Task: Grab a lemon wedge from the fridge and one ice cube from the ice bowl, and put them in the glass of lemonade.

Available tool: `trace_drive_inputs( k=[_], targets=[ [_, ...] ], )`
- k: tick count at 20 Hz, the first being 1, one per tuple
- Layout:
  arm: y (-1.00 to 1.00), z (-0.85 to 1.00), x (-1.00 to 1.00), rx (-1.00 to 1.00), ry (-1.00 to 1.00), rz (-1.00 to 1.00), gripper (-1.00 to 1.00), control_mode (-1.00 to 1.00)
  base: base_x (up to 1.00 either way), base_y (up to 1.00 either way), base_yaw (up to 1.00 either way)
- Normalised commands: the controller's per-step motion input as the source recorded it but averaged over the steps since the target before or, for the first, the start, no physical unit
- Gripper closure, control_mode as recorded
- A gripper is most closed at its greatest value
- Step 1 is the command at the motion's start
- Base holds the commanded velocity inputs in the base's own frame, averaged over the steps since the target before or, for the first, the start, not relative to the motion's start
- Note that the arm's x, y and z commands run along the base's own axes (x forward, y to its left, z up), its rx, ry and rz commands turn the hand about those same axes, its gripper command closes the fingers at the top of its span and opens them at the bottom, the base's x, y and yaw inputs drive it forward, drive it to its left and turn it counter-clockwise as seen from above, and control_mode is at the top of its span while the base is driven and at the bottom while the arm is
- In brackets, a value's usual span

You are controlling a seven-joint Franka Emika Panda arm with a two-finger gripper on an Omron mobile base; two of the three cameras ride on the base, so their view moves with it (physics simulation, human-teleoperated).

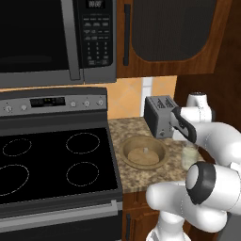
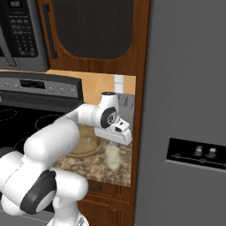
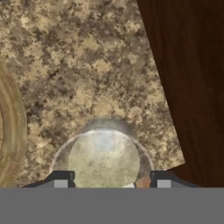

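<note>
The gripper (image 3: 112, 183) is held right above the glass of lemonade (image 3: 104, 159), with its two fingers spread apart and nothing held between them. A pale ice cube (image 3: 104, 142) is seen floating in the drink. The ice bowl (image 1: 144, 152) is set just beside the glass on the counter (image 3: 87, 65).

**Colours and patterns, counter corner**

We log the counter (image 3: 87, 65) as speckled tan-brown granite with dark flecks. The ice bowl (image 1: 144, 153) is tan-brown with a ringed, wood-like look; at its centre sits a pale whitish ice cube (image 1: 146, 150). At 3 o'clock from the bowl, the glass of lemonade (image 2: 112, 157) is clear with pale whitish-yellow liquid. The toaster (image 1: 160, 116) is silver-grey, the fridge (image 2: 185, 110) flat dark grey with a black panel, the stove top (image 1: 52, 162) black with dotted white rings.
</note>
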Motion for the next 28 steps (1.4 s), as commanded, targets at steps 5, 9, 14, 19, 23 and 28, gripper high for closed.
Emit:
trace_drive_inputs(
  k=[5, 9, 14, 19, 23, 28],
  targets=[
    [0.0, 0.0, 0.0, 0.0, 0.0, 0.0, -1.0, -1.0, 0.0, 0.0, 0.0],
    [-0.08, 0.13, -0.01, 0.03, -0.02, 0.0, -1.0, -1.0, 0.0, 0.0, 0.0],
    [-0.37, 0.44, -0.09, 0.14, -0.08, 0.0, -1.0, -1.0, 0.0, 0.0, 0.0],
    [0.03, 0.4, -0.34, 0.08, -0.13, 0.03, -1.0, -1.0, 0.0, 0.0, 0.0],
    [0.24, 0.14, -0.21, 0.02, -0.15, 0.02, -1.0, -1.0, 0.0, 0.0, 0.0],
    [0.04, 0.1, -0.14, 0.03, -0.13, 0.0, -1.0, -1.0, 0.0, 0.0, 0.0]
  ],
)
